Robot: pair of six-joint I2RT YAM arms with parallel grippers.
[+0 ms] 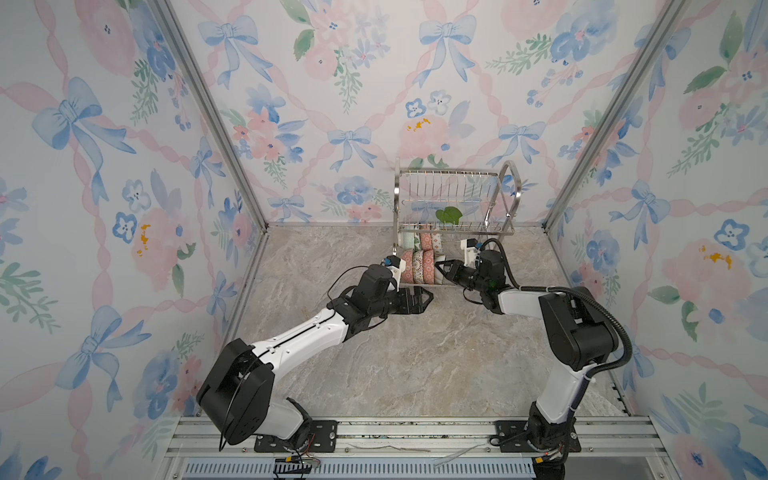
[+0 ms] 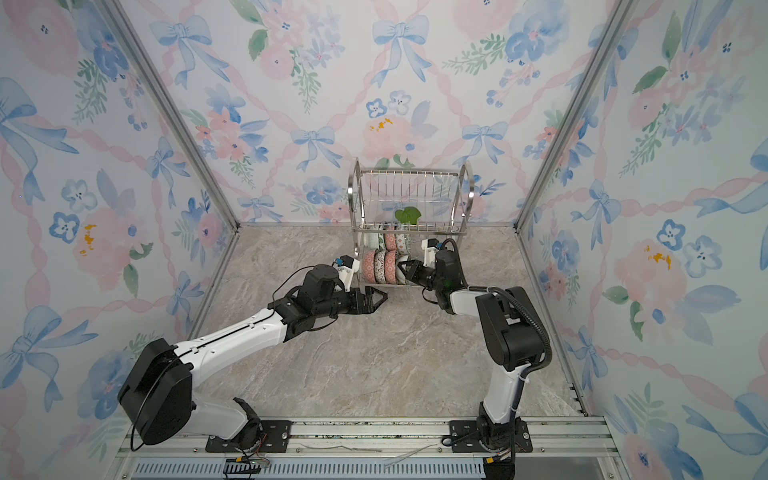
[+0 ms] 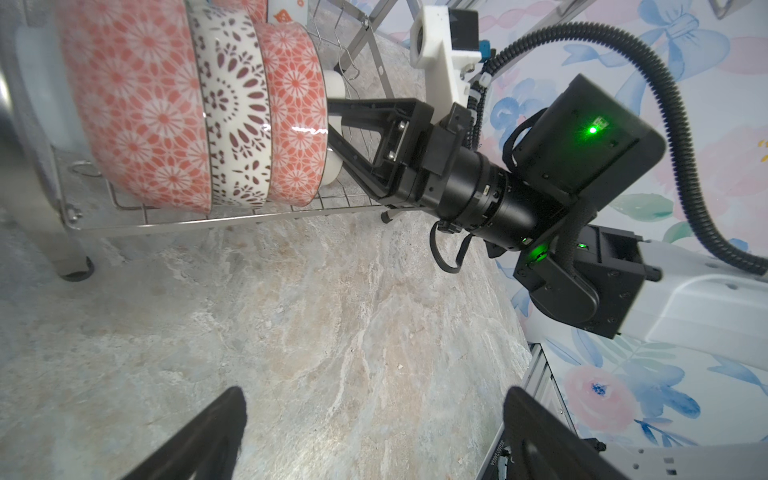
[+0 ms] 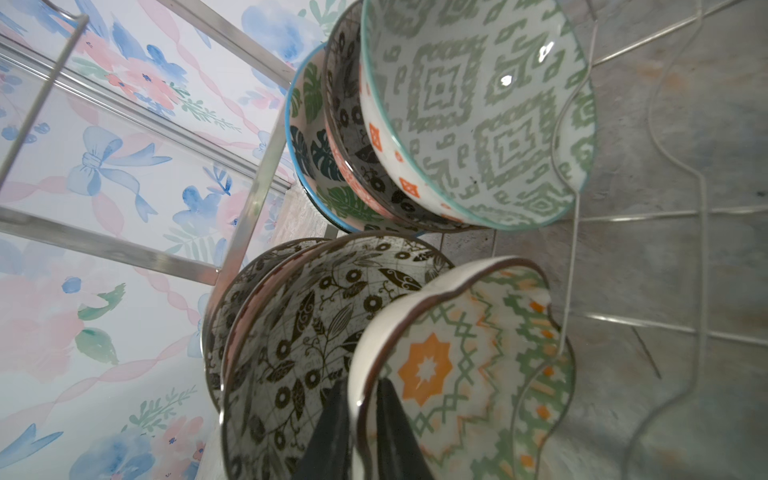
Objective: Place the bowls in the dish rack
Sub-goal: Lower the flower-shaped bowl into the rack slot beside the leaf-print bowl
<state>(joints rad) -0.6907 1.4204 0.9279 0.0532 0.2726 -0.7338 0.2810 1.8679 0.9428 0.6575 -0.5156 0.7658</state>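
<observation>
The marble table (image 1: pixel 415 365) before the dish rack (image 1: pixel 446 172) lies open, but bowls (image 1: pixel 415 266) pack its lower tier's left side, and the right gripper (image 1: pixel 439 266), I think, blocks the bare wires beside them.

The dish rack (image 1: pixel 453 171) is gleaming as polished, mirror-bright steel wire and tube, and the bowls (image 3: pixel 137 104) in it are showing smooth glazed ceramic that is catching glossy highlights. The tabletop (image 1: pixel 415 365) is looking like smooth, low-sheen marbled stone, while the walls (image 1: pixel 332 83) are looking like matt printed paper. The arms (image 1: pixel 299 340) are wearing smooth white plastic shells and matt black housings, and a ribbed black hose (image 3: pixel 671 104) is looking like dull plastic
</observation>
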